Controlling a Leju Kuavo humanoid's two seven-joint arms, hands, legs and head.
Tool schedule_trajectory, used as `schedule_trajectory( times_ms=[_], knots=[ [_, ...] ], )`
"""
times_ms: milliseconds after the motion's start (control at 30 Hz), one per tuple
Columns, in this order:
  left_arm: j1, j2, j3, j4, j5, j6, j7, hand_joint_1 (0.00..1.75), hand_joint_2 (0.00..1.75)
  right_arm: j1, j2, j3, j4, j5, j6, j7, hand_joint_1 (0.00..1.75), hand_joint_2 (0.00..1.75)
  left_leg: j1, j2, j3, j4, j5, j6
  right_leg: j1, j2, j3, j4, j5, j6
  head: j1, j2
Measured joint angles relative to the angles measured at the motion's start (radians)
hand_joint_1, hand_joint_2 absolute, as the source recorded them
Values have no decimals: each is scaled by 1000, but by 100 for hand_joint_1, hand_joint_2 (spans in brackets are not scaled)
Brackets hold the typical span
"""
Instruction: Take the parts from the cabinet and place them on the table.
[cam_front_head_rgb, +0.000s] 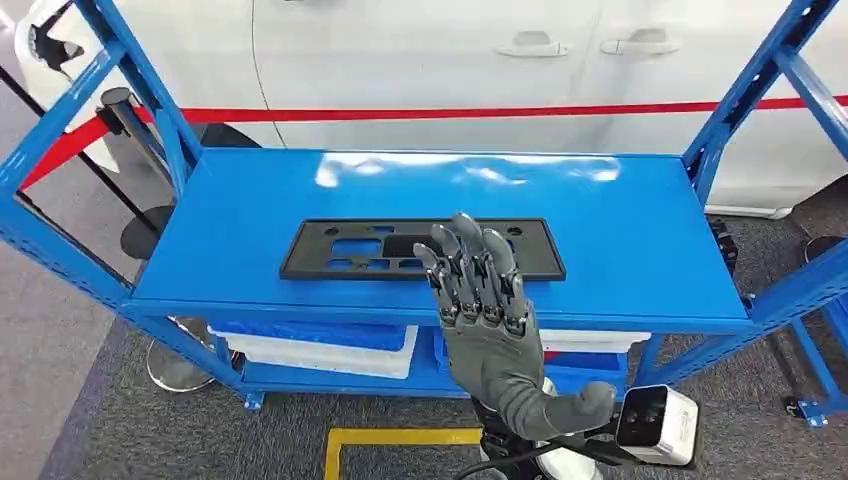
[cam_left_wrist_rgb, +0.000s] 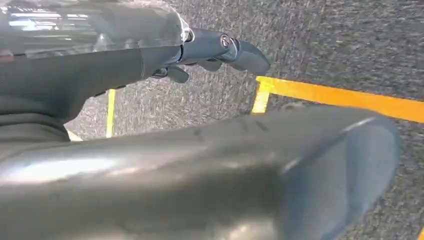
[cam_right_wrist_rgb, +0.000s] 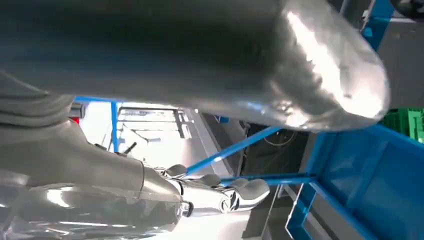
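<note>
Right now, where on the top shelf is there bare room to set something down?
The shelf is bare right of the black panel up to the right posts, bare left of it too, and along the back edge by the white car. The middle front is crowded: the panel lies there with the right hand raised before it.

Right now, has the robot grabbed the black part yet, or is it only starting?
Only starting. Nothing looks done: the black part lies flat on the blue shelf. In hand: nothing; the right hand is raised in front of it with fingers apart. Left: gripping it, lifting it off and carrying it to the table.
</note>
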Motion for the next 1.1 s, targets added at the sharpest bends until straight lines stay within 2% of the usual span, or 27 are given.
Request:
schedule_trajectory(
  times_ms=[33, 67, 100, 133, 167, 200, 233, 300, 333, 400, 433, 467, 500, 533, 600, 667, 733, 767, 800, 833, 867, 933, 967, 1000, 1033, 1100],
  knots=[
    [1, 0, -2, 0, 0, 0, -1, 0, 0, 0, 0, 0, 0, 0, 0, 0, 0, 0, 2, 0, -6, -60, 41, -1, -1, 1, 26, 0, -19, 4, 0, 0],
    [1, 1, -4, 2, 0, 0, -2, 0, 0, 0, 0, 0, 0, 0, 0, 0, 0, 0, 4, 0, -5, -129, 125, 2, -1, 1, 48, 0, -35, 8, 0, 0],
    [5, 2, -7, 4, 0, 0, -2, 0, 0, 0, 0, 0, 0, 0, 0, 0, 0, 0, 4, 2, -7, -194, 240, 5, -1, 0, 60, 0, -52, 12, 0, 0],
    [12, 2, -8, 5, 0, 0, -2, 0, 0, -1, 0, 0, 2, 0, -1, 0, 0, 0, -1, 4, -21, -212, 318, 13, 3, 1, 73, 16, -68, 19, 3, 0],
    [9, 2, -9, 5, 0, 0, -3, 0, 0, 0, 0, -1, 2, 0, -2, 0, 0, 0, -4, 5, -12, -202, 295, 24, 3, 6, 63, 15, -77, 28, 2, 0],
    [7, 2, -10, 5, 0, -1, -3, 0, 0, 0, 0, 0, 2, 0, -2, 1, 0, 0, -5, 2, -18, -197, 306, 31, 5, 5, 64, 17, -85, 36, 4, 0],
    [7, 2, -12, 6, 0, -1, -4, 0, 0, -2, 1, 0, 1, 0, -1, 0, 0, 0, -9, 2, -19, -195, 300, 36, 1, 4, 67, 12, -88, 42, 3, 0],
    [1, 2, -14, 6, 0, -1, -5, 0, 0, -5, 1, 0, -3, 0, -1, 0, 0, 0, -3, 0, -8, -208, 296, 47, -4, 1, 73, 23, -107, 52, 3, 0],
    [-3, 2, -15, 6, 0, -1, -7, 0, 0, -8, 1, 0, -6, 0, 0, 0, 0, 0, -3, 0, -2, -212, 291, 54, -4, -1, 49, 68, -128, 55, 7, 0],
    [-6, 3, -15, 6, 0, -1, -7, 0, 0, -9, 0, 0, -6, 0, 0, 0, 0, 0, -4, 0, 5, -213, 282, 61, -4, -2, -54, 234, -189, 61, 7, 0],
    [-6, 3, -16, 6, 0, -1, -7, 0, 0, -7, 0, 0, -6, 0, 0, 0, 0, 0, -5, 0, 9, -213, 278, 62, -4, -2, -103, 302, -201, 63, 8, 0],
    [-5, 3, -16, 6, 0, -2, -7, 0, 0, -7, 0, 0, -6, 0, 0, 0, 0, 0, -6, 0, 15, -213, 272, 62, -4, -2, -140, 335, -189, 64, 7, 0],
    [-4, 3, -16, 6, 0, -2, -7, 0, 0, -7, 0, 0, -6, 0, -2, 1, 0, 0, -6, -2, 23, -213, 267, 62, -4, -2, -148, 316, -149, 62, 7, 0],
    [-5, 3, -16, 6, 1, -2, -7, 0, 0, -7, 0, 0, -5, 0, -3, 3, 0, 0, -6, -4, 33, -213, 261, 61, -3, -2, -136, 261, -95, 58, 8, 0],
    [-5, 3, -16, 6, 3, -1, -8, 0, 0, -8, 0, 0, -5, 21, -30, 4, 0, 0, -7, -7, 48, -213, 252, 57, -1, -2, -85, 96, 18, 43, 8, 0],
    [-7, 2, -17, 6, 5, -1, -8, 0, 0, -10, 0, 0, -2, 48, -57, 5, 0, 0, -13, -10, 46, -210, 248, 49, 7, -3, -72, 47, 10, 34, 10, 0],
    [-5, 2, -17, 6, 5, -1, -8, 0, 0, -11, 0, 0, 1, 58, -65, 5, 0, 0, -10, -8, 46, -218, 251, 37, 10, 0, -76, 50, 10, 28, 9, 0],
    [-6, 2, -17, 6, 6, -1, -8, 0, 0, -12, 0, 0, 1, 66, -74, 5, 0, 0, -12, -8, 49, -220, 252, 32, 6, 0, -74, 42, 13, 22, 9, 0],
    [-7, 2, -18, 6, 6, -1, -8, 0, 0, -12, 0, 0, 3, 82, -90, 5, 0, 0, -10, -7, 46, -214, 243, 27, -4, -4, -66, 31, 19, 16, 8, 0],
    [-7, 2, -18, 6, 7, -1, -8, 0, 0, -14, 0, 0, 5, 113, -118, 9, 0, 0, -11, -3, 40, -190, 225, 21, -3, -5, -61, 26, 20, 14, 9, 0],
    [-7, 2, -18, 6, 8, -1, -9, 0, 0, -16, 0, 0, 9, 143, -145, 14, 0, 0, -10, -2, 14, -129, 186, 18, -3, -8, -61, 26, 20, 9, 8, 0],
    [-5, 2, -19, 6, 11, -1, -10, 0, 0, -16, -2, 0, 32, 214, -213, 23, 0, 0, -5, -2, -58, 29, 114, 10, -2, -10, -61, 27, 18, 7, 8, 0],
    [-3, 2, -20, 6, 13, -1, -10, 0, 0, -14, -3, 0, 47, 244, -244, 23, 0, 0, -4, -2, -81, 78, 104, 7, -2, -10, -61, 28, 18, 7, 8, 0],
    [-2, 2, -21, 6, 19, -1, -12, 0, 0, -11, -7, 0, 64, 281, -282, 23, 0, 175, -2, -1, -80, 76, 118, 5, -3, -10, -60, 28, 18, 8, 8, 0],
    [-2, 2, -21, 6, 22, -1, -13, 0, 0, -8, -11, 0, 78, 309, -313, 23, 0, 175, 0, -1, -58, 32, 150, 3, -4, -9, -59, 29, 17, 8, 8, 0],
    [-3, 2, -22, 6, 22, -2, -14, 0, 0, 1, -19, 0, 107, 373, -376, 27, 0, 175, 5, 0, 34, -152, 241, 4, -5, -7, -56, 34, 12, 16, 8, 0]
  ],
)
